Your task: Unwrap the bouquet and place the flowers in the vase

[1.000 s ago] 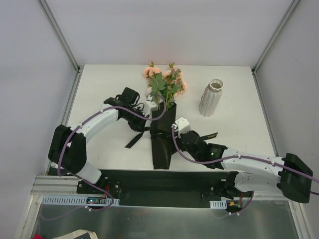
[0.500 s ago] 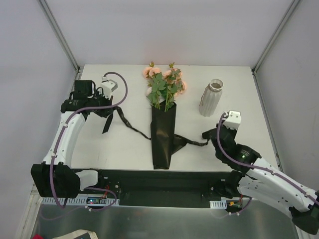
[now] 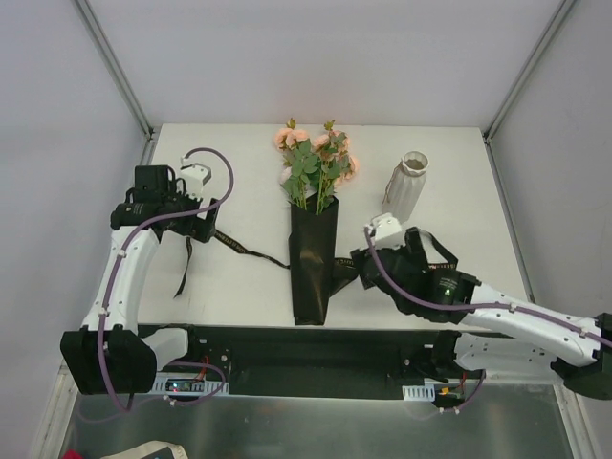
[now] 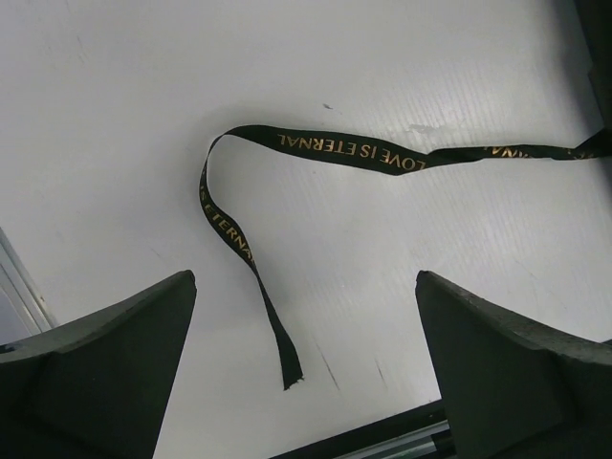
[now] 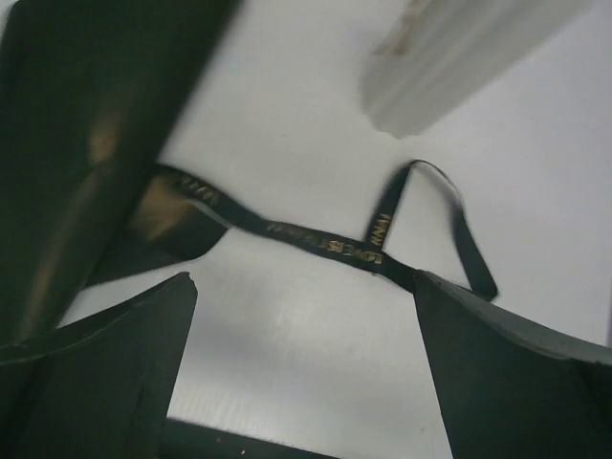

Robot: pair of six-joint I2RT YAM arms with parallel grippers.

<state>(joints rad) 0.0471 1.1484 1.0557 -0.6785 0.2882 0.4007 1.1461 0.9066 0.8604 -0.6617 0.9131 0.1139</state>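
The bouquet lies along the middle of the table, its black wrap (image 3: 311, 273) still round the stems and the peach-pink flowers (image 3: 317, 161) pointing away from me. A black ribbon (image 3: 244, 251) with gold letters trails out of the wrap to both sides, loose on the table (image 4: 354, 150). My left gripper (image 3: 196, 222) hangs open over the ribbon's left end (image 4: 306, 287), holding nothing. Beside the wrap's right edge my right gripper (image 3: 361, 266) is open too (image 5: 306, 287), above the ribbon's right part (image 5: 325, 241). The white ribbed vase (image 3: 406, 186) stands upright at the back right.
White table (image 3: 220, 153) with grey walls and metal posts on three sides. The black base rail (image 3: 306, 349) runs along the near edge. The right wrist view shows the wrap (image 5: 86, 124) at left and the vase (image 5: 449, 57) at top right.
Both grippers have opened and let go of the ribbon ends, which dropped onto the table. My right arm has swung left to the wrap; my left gripper has sunk a little.
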